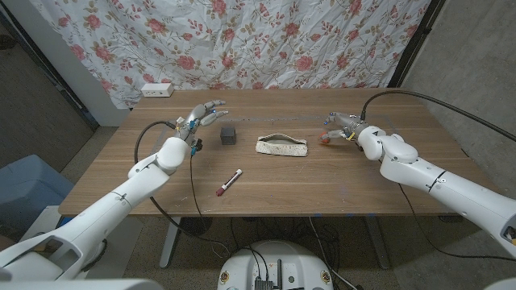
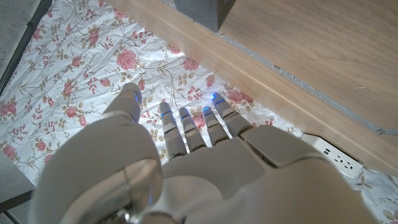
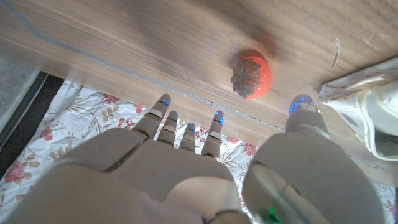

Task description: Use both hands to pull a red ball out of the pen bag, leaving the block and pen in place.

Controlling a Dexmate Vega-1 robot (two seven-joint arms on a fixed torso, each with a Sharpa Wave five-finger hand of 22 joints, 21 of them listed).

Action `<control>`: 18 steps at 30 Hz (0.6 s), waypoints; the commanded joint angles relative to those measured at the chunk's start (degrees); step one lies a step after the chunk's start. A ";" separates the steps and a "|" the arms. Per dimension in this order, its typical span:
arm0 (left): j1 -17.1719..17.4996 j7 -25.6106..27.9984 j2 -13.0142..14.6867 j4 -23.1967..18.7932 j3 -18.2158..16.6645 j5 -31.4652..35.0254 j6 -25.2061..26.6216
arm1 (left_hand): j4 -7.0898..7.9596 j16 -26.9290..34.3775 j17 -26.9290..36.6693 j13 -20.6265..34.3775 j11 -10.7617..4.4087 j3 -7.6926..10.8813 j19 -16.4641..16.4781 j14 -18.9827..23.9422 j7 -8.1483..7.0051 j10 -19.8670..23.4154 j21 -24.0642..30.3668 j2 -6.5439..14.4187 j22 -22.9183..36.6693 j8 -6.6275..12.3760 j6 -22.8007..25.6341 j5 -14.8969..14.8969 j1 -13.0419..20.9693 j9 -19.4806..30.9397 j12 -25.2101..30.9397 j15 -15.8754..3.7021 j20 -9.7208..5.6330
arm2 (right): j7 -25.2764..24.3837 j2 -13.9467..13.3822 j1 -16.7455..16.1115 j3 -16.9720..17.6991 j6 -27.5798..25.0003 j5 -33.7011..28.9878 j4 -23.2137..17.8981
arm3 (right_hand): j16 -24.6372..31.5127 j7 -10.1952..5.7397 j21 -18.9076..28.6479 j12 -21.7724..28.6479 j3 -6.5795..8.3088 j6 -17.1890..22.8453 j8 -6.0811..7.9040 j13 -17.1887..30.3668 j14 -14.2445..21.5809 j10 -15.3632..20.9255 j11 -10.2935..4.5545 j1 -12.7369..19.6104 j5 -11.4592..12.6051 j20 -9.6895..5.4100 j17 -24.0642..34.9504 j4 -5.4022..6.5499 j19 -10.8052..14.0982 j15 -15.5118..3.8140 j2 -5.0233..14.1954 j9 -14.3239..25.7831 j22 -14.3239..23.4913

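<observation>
The red ball (image 1: 325,138) (image 3: 252,74) lies on the table just right of the pen bag (image 1: 282,146) (image 3: 367,106), outside it. My right hand (image 1: 343,125) (image 3: 205,168) hovers close over the ball with fingers spread and nothing in its grasp. The pale flowered pen bag lies flat in the middle of the table. A dark block (image 1: 229,134) (image 2: 199,12) stands left of the bag, and a red-tipped pen (image 1: 229,182) lies nearer the front edge. My left hand (image 1: 201,117) (image 2: 186,162) is raised left of the block, fingers apart and empty.
A white power strip (image 1: 157,90) (image 2: 336,158) sits at the table's far left corner. A flowered curtain (image 1: 266,40) hangs behind the table. Cables trail from both arms over the wood.
</observation>
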 commanded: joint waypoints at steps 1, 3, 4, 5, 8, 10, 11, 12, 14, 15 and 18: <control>-0.17 -2.39 -1.05 4.42 -0.66 -4.73 -4.41 | 0.08 0.00 0.11 0.15 0.10 -0.37 -0.58 -0.89 -0.25 -0.79 -0.24 0.09 0.13 -0.40 -1.37 -0.25 -0.76 -0.09 -0.09 -2.31 0.05 | -4.21 -0.29 -2.22 4.90 5.92 10.85 2.38 | -0.28 0.06 -0.03 0.41 -0.77 -1.74 -1.08 0.09 -1.15 -0.91 0.06 -1.59 0.77 -0.29 0.06 0.50 -0.91 0.30 0.09 -0.26 0.10; -0.26 -2.69 -1.55 5.81 -0.64 -5.37 -5.99 | 0.14 0.06 0.11 0.15 0.06 -0.45 -0.94 -0.99 -0.14 -1.03 -0.32 0.12 0.13 -0.39 -1.79 -0.27 -1.01 -0.10 -0.07 -2.34 0.15 | -4.85 -0.47 -2.37 5.25 7.42 12.14 2.96 | -0.34 0.09 -0.01 0.43 -0.89 -1.86 -1.21 0.08 -1.39 -0.96 0.13 -1.90 0.82 -0.37 0.05 0.62 -0.99 0.21 0.14 -0.32 0.10; -0.24 -2.69 -1.65 6.19 -0.64 -5.50 -6.36 | 0.19 0.09 0.12 0.15 0.25 -0.51 -0.99 -1.03 -0.11 -1.28 -0.30 0.12 0.13 -0.34 -1.91 -0.29 -1.19 -0.10 -0.11 -2.34 0.14 | -5.35 -0.40 -2.51 5.48 8.08 12.83 3.29 | -0.36 0.07 0.01 0.45 -0.97 -2.12 -1.37 0.07 -1.49 -0.97 0.11 -2.10 0.85 -0.37 0.04 0.69 -1.01 0.16 0.17 -0.36 0.09; -0.13 -2.54 -1.62 6.11 -0.65 -5.57 -5.94 | 0.20 0.08 0.12 0.15 0.30 -0.53 -1.03 -1.09 -0.06 -1.32 -0.31 0.11 0.13 -0.34 -1.96 -0.29 -1.23 -0.10 -0.11 -2.35 0.17 | -5.57 -0.32 -2.63 5.78 8.55 13.73 3.55 | -0.37 0.10 0.03 0.48 -1.02 -2.20 -1.45 0.06 -1.55 -0.94 0.03 -2.26 0.87 -0.39 0.03 0.76 -1.03 0.12 0.21 -0.40 0.09; 0.07 -2.18 -2.12 6.88 -0.85 -6.32 -6.31 | 0.33 0.16 0.13 0.14 0.35 -0.70 -1.22 -1.12 -0.04 -1.47 -0.32 0.05 0.12 -0.28 -2.24 -0.33 -1.67 -0.11 -0.05 -2.31 0.41 | -7.11 0.10 -3.09 6.20 8.76 15.00 3.91 | -0.28 0.04 0.21 0.72 -1.27 -2.22 -1.67 0.02 -1.56 -0.47 -0.24 -3.03 0.95 -0.66 0.00 1.09 -0.78 -0.10 0.46 -0.55 0.09; -0.01 -2.55 -2.34 7.63 -0.90 -6.99 -6.70 | 0.88 0.30 0.26 0.14 0.56 -1.02 -1.18 -1.19 -0.08 -1.66 -0.20 0.23 0.13 -0.24 -2.74 -0.38 -2.77 -0.10 0.03 -2.26 0.35 | -7.15 0.16 -2.95 6.03 8.54 15.40 3.99 | -0.06 0.22 0.43 0.84 -1.62 -3.81 -2.63 -0.05 -1.27 -0.23 -0.45 -4.03 1.05 -1.09 -0.07 1.48 -0.33 -0.59 0.73 -0.80 0.09; -0.13 -2.71 -2.59 8.27 -0.94 -7.38 -7.16 | 1.57 0.44 0.41 0.14 0.69 -1.14 -1.35 -1.24 -0.06 -1.96 -0.18 0.84 0.14 -0.15 -3.05 -0.33 -3.90 -0.10 0.07 -2.21 0.49 | -7.22 0.24 -2.83 5.93 8.68 15.63 4.20 | -0.01 0.23 0.47 0.88 -1.67 -3.86 -2.70 -0.06 -1.17 -0.13 -0.56 -4.17 1.06 -1.17 -0.09 1.53 -0.23 -0.72 0.77 -0.83 0.09; -0.39 -3.09 -2.88 9.37 -0.90 -7.66 -8.39 | 1.71 0.42 0.40 0.14 0.91 -1.15 -1.44 -1.33 0.20 -2.20 -0.17 0.99 0.14 -0.20 -3.42 -0.30 -4.24 -0.10 0.04 -2.09 0.56 | -7.47 0.38 -2.82 5.97 8.99 16.05 4.48 | 0.05 0.33 0.50 0.90 -1.80 -4.16 -2.95 -0.09 -1.07 -0.08 -0.90 -4.58 1.07 -1.32 -0.12 1.71 -0.13 -0.87 0.92 -0.92 0.09; -0.74 -3.33 -3.11 10.59 -0.82 -7.77 -9.50 | 1.85 0.37 0.41 0.13 0.94 -1.16 -1.52 -1.55 0.16 -2.36 -0.17 1.15 0.14 -0.26 -3.80 -0.27 -4.56 -0.11 0.04 -2.00 0.60 | -8.20 0.80 -2.93 6.33 10.20 17.41 5.38 | 0.10 0.50 0.57 0.91 -2.01 -5.08 -3.53 -0.14 -1.03 -0.02 -0.98 -5.22 1.07 -1.55 -0.18 1.97 0.08 -1.13 1.13 -1.07 0.08; -0.86 -3.26 -3.22 10.98 -0.81 -7.82 -9.73 | 1.96 0.34 0.41 0.13 0.97 -1.17 -1.64 -1.68 0.18 -2.48 -0.19 1.26 0.14 -0.31 -4.16 -0.24 -4.84 -0.12 0.04 -1.96 0.61 | -8.53 0.97 -2.96 6.51 11.03 18.12 5.93 | 0.14 0.46 0.58 0.91 -2.08 -5.10 -3.60 -0.15 -0.98 -0.01 -1.00 -5.43 1.06 -1.64 -0.20 2.06 0.14 -1.39 1.20 -1.12 0.08; -1.56 -3.90 -3.88 13.32 -0.64 -8.27 -11.70 | 2.24 0.36 0.41 0.12 1.24 -1.22 -2.00 -1.86 0.30 -3.05 -0.24 1.51 0.13 -0.36 -5.02 -0.18 -5.62 -0.14 -0.02 -2.02 0.62 | -9.75 1.50 -2.96 6.89 12.90 19.60 7.46 | 0.13 0.30 0.62 0.92 -2.39 -5.81 -4.15 -0.22 -1.04 0.08 -1.06 -6.25 1.00 -1.79 -0.30 2.37 0.32 -1.82 1.34 -1.30 0.08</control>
